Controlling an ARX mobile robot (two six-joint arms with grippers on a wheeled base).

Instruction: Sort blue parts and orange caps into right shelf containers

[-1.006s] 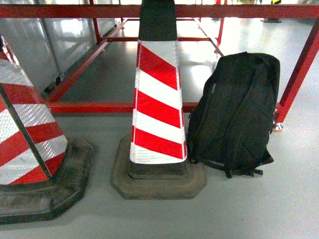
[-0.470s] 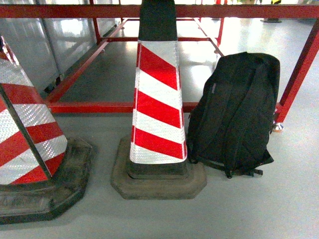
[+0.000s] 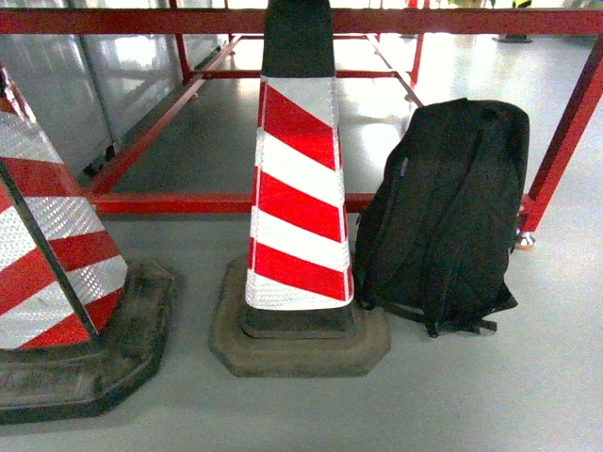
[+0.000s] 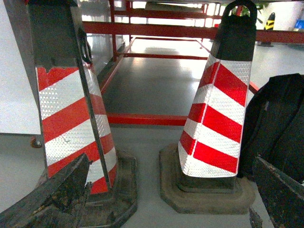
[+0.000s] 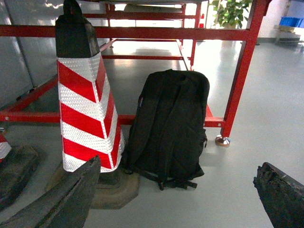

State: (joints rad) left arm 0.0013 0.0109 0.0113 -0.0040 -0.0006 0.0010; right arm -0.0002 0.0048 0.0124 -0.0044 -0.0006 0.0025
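A red-and-white striped traffic cone (image 3: 300, 202) stands upright on its dark rubber base on the grey floor (image 3: 471, 395), straight ahead in the head view. Just to its right a black backpack (image 3: 443, 217) leans upright, its straps facing the camera, its lower edge touching or almost touching the cone's base. A second striped traffic cone (image 3: 52, 245) stands at the left edge of the head view, apart from the first, with a thin dark bar slanting across its face. Behind all three runs a red steel rack frame (image 3: 188, 202), its low rail along the floor and an upright post (image 3: 565, 132) at the right, ending in a small foot.

The left gripper (image 4: 166, 199) shows in the left wrist view as two worn dark fingers at the bottom corners, spread wide with nothing between them. The right gripper (image 5: 175, 197) is likewise released in the right wrist view, its fingers far apart and holding nothing.

No orange caps appear in any view. In the right wrist view, a blue box-like shape (image 5: 289, 21) sits far off at the top right corner, too small to tell whether it is a crate. A green potted plant (image 5: 230, 12) stands beyond the frame.
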